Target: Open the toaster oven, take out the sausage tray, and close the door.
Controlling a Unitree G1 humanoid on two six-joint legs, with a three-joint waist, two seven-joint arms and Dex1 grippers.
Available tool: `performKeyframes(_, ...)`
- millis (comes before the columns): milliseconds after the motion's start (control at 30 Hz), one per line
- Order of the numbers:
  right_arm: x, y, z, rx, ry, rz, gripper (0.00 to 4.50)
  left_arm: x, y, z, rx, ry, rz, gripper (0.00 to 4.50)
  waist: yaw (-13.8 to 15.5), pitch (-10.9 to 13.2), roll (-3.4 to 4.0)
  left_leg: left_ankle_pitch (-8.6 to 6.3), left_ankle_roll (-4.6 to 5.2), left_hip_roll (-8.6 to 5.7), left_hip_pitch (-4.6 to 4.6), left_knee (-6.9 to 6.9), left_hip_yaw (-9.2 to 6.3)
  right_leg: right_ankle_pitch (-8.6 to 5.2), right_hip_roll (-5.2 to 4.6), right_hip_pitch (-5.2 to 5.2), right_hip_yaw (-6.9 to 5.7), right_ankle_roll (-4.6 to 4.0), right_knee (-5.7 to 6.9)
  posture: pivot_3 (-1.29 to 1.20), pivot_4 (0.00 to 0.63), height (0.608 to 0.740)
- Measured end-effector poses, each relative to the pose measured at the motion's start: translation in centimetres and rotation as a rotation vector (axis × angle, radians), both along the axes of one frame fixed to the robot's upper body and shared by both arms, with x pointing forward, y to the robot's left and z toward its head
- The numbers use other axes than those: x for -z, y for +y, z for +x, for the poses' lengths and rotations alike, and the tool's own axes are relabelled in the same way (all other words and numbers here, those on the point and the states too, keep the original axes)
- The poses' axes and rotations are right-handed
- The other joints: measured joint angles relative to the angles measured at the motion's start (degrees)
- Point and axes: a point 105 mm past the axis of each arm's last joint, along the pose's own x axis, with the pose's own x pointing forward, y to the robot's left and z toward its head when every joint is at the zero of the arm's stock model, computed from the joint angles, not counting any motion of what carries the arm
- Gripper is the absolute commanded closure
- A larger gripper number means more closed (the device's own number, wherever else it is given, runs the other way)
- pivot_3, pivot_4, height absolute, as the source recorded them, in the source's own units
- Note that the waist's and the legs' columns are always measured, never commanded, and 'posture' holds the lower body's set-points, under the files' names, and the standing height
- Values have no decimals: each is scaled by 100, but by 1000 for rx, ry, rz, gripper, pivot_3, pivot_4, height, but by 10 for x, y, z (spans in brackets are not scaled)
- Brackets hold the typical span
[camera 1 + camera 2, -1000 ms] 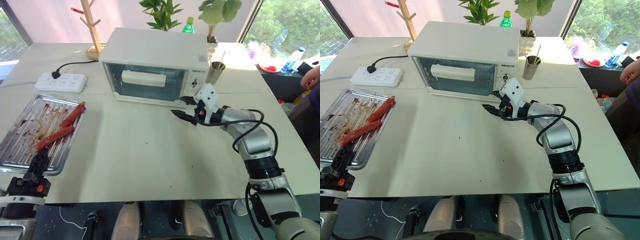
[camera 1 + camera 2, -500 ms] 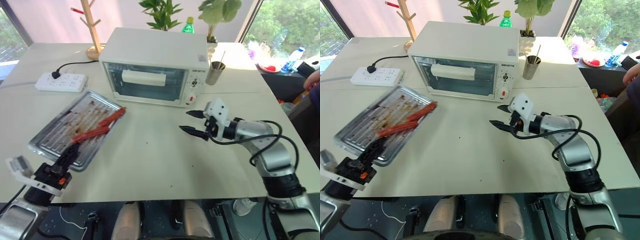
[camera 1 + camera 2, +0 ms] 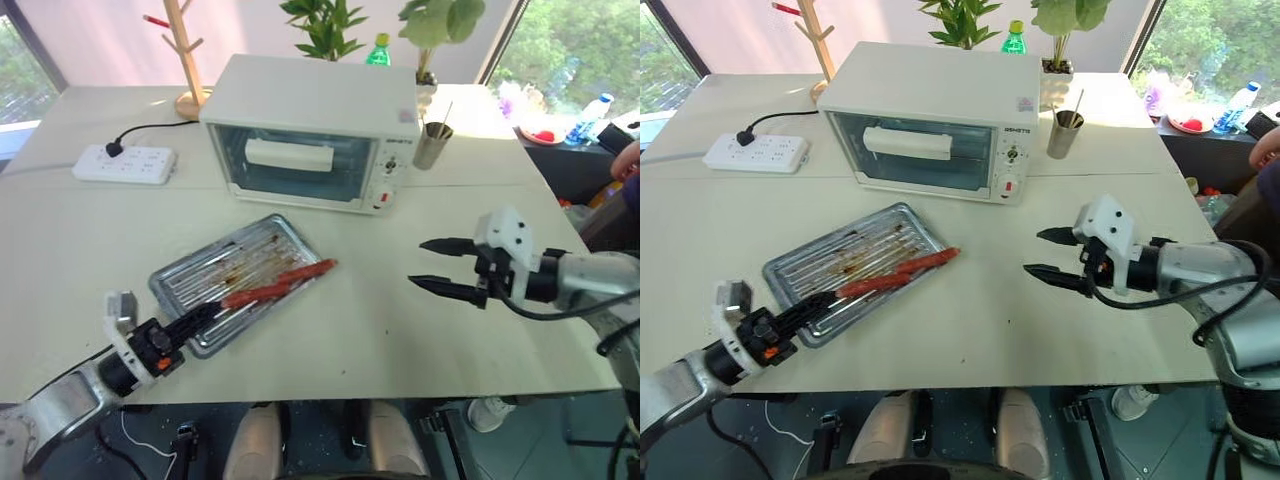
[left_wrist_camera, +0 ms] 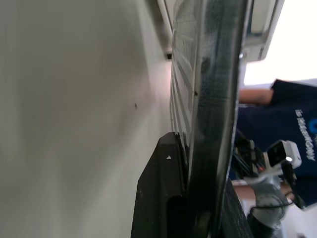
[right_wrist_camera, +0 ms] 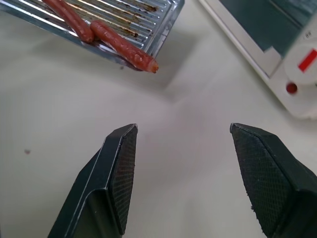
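From the head views, the toaster oven [image 3: 310, 132] sits at the far middle of the table [image 3: 340, 340], its door [image 3: 297, 162] closed flat with the white bar handle across the glass. The sausage tray [image 3: 232, 280] is out in front of the oven, toward the robot's left, clamped at its near corner by the left gripper [image 3: 186, 326], whose fingers are pinched tight on the rim. Two red sausages [image 3: 280, 285] lie across it (one pokes past the tray's right edge). The right gripper [image 3: 432, 268] hangs over bare table to the right of the tray, its two fingers spread wide with nothing between them. A white power strip [image 3: 124, 164] lies at the far left. In the left wrist view the tray's edge [image 4: 213, 114] runs straight up between the black fingers [image 4: 161, 198]. The right wrist view shows both black pads [image 5: 121, 173] apart over the tabletop, the sausage tips and tray corner beyond them, and the oven's red-marked knob panel [image 5: 304, 64] off to one side.
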Motion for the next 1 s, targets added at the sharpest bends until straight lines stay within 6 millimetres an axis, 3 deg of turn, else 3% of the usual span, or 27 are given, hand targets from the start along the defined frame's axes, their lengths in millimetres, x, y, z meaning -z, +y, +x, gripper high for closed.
performKeyframes(233,-4,-13,-16,60,24,-30,1455,11,-27,21,183,25,-1,4500,-15,-1,-1,1,0,-7,-9,-1,5,1,3,-8,1,2,0,0,150,717)
performKeyframes(767,-1,-20,-34,156,34,-31,1455,9,-53,59,398,1,47,4500,184,-29,46,5,-5,-18,1,5,2,1,-21,15,-15,4,1,0,150,717)
performKeyframes(867,-1,-20,-33,176,20,-21,1399,14,-52,63,400,22,82,3177,143,-27,43,5,-5,-18,0,5,1,2,-22,14,-15,6,1,0,150,717)
performKeyframes(1000,2,-20,-31,198,13,-5,1399,16,-50,66,412,33,109,1085,126,-25,40,5,-5,-16,-8,4,0,0,-15,4,-16,11,2,0,150,717)
